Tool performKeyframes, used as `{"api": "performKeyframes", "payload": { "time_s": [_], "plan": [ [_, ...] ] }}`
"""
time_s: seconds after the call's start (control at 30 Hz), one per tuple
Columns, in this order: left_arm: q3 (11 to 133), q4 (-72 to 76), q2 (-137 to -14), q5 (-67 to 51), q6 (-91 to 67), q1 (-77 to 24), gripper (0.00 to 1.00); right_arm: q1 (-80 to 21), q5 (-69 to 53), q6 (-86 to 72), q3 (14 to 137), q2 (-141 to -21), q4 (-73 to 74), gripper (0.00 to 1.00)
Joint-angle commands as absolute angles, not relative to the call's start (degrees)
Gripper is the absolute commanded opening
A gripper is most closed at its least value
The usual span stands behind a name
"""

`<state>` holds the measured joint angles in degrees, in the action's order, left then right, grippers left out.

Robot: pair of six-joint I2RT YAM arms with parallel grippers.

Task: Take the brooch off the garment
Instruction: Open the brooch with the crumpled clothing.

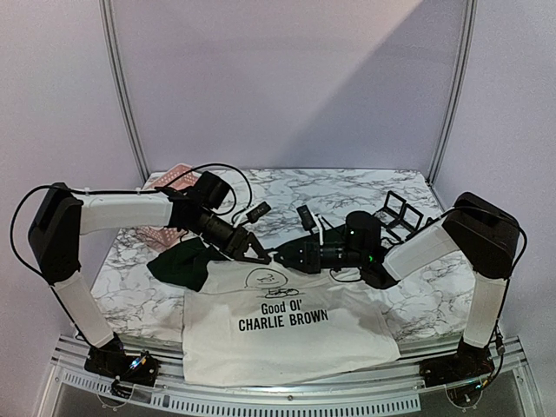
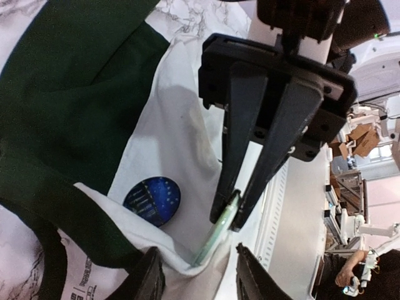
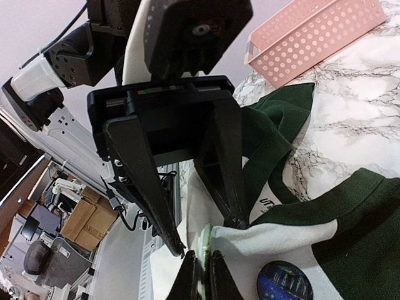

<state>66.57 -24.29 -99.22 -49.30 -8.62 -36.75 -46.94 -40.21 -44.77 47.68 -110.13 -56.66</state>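
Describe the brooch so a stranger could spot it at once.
Find the white T-shirt spread on the marble table, then its dark green collar. On the white cloth right beside that collar sits the brooch: a round disc, deep blue with pale specks, the shirt's only blue spot.

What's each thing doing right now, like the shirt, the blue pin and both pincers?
White T-shirt with dark green sleeves: spread on the marble table, print up.
Round blue brooch: on the white cloth by the collar, not gripped.
Left pincer: open, at the shirt's edge.
Right pincer: shut on a thin pale-green strip.
Pink perforated plastic basket: upright, untouched.
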Motion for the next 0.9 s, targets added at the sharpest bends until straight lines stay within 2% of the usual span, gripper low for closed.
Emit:
{"api": "performKeyframes", "payload": {
  "time_s": [0.0,0.43,0.5,0.7,0.77,0.87],
  "plan": [
    [66.2,-24.4,-98.4,-50.8,-7.6,-38.0,0.38,-46.5,-42.1,-45.3,47.2,-110.8,-59.1,0.0],
    [66.6,-25.4,-98.7,-50.3,-6.8,-38.5,0.01,-46.4,-42.9,-46.3,47.4,-111.6,-59.9,0.01],
    [66.6,-25.5,-98.7,-50.0,-6.8,-38.4,0.0,-46.3,-43.0,-46.2,47.5,-111.7,-59.6,0.05],
    [66.6,-25.6,-98.5,-48.8,-6.6,-38.4,0.0,-46.2,-43.9,-45.8,47.1,-110.9,-59.2,0.29],
    [66.6,-25.7,-98.6,-48.4,-6.6,-38.4,0.0,-46.2,-44.0,-45.6,47.1,-110.3,-58.5,0.34],
    [66.7,-25.8,-98.5,-48.3,-6.6,-38.4,0.0,-46.2,-43.7,-44.3,47.4,-109.9,-56.1,0.35]
  ]
}}
